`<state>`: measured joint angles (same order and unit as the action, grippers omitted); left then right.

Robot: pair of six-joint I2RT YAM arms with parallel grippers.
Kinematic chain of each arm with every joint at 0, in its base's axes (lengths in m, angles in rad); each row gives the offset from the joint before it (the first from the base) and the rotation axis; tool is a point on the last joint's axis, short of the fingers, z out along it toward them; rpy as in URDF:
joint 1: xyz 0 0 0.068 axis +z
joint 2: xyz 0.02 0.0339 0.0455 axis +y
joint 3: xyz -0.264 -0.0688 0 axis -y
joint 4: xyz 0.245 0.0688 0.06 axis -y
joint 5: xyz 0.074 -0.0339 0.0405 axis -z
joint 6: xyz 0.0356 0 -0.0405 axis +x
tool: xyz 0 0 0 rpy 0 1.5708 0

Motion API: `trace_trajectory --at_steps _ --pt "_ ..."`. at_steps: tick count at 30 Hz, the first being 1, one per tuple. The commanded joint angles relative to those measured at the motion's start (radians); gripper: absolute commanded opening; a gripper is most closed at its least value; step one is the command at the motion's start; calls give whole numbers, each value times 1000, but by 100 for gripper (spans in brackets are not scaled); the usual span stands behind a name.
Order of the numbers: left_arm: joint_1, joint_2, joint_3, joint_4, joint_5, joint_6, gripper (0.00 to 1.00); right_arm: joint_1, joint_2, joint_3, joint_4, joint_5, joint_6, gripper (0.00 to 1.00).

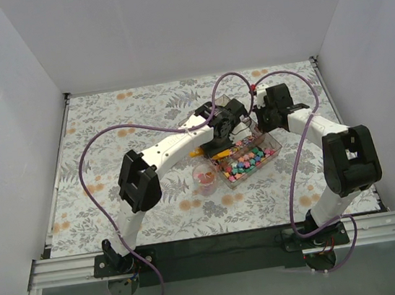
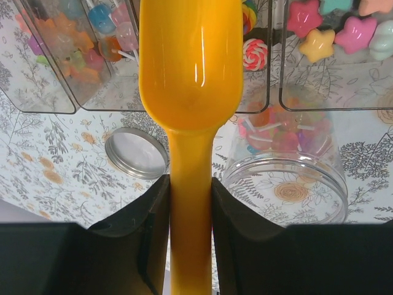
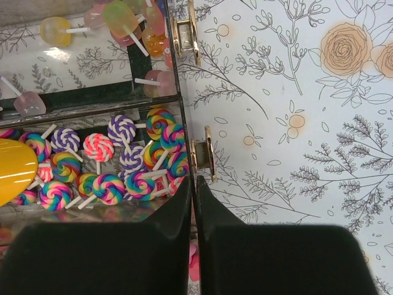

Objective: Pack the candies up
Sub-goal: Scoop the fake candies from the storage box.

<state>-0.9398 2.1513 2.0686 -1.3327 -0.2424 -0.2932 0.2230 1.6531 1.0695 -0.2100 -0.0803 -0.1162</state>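
Observation:
The candies (image 1: 249, 160) are small mixed-colour sweets in a clear compartment box (image 1: 273, 140): swirl lollipops (image 3: 116, 163), star shapes (image 2: 331, 31) and pale lollipops (image 2: 107, 34). My left gripper (image 2: 190, 181) is shut on the handle of an orange scoop (image 2: 190, 67), whose bowl hangs over the box's compartments. The scoop's tip (image 3: 12, 169) shows above the swirl lollipops. My right gripper (image 3: 194, 181) is shut on the box's thin clear side wall (image 3: 184, 132), beside a gold hinge (image 3: 202, 153). A clear jar (image 2: 285, 178) holding a few candies stands in front of the box.
A silver jar lid (image 2: 136, 152) lies on the flowered tablecloth (image 3: 307, 123) left of the jar. In the top view the jar (image 1: 205, 178) stands just left of the box. White walls enclose the table on three sides.

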Motion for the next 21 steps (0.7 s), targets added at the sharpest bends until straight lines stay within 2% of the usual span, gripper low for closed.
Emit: trace_trajectory --at_steps 1,9,21 --pt "-1 -56 -10 -10 -40 19 0 18 -49 0 46 28 18 1" --pt "-4 -30 8 4 -41 57 0 27 -70 -20 78 36 35 1" --pt "-85 114 103 53 28 104 0 33 -95 -57 136 -4 82 1"
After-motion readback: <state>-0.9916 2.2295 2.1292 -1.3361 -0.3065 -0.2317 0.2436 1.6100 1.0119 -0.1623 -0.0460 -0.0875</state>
